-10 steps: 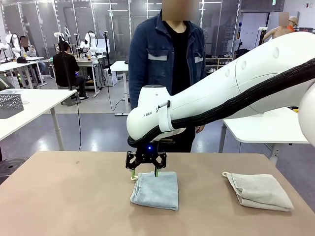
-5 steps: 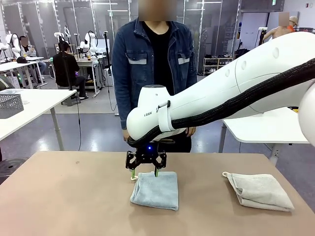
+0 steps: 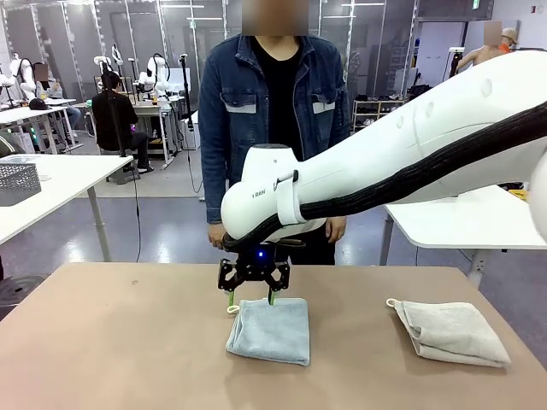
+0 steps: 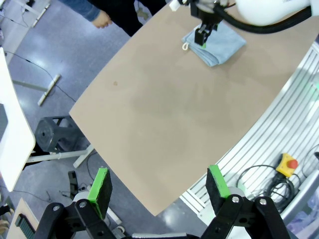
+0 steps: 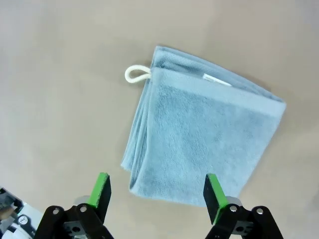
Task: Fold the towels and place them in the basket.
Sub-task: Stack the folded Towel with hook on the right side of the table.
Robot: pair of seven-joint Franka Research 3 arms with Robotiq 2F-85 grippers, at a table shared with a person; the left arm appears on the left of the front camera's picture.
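The right gripper hangs with fingers spread, empty, over the far edge of the folded blue towel mid-desk; the left gripper gapes idle; a beige towel lies right; a shallow pinch may catch one layer, undoing the fold

Even, bright overhead room light in all 3 views; I see no harsh glare. A soft, faint shadow sits on the table around the blue towel. My left wrist view bends the table edge strongly at its borders. The right wrist view is sharp on terry texture; the near green fingers are slightly soft.
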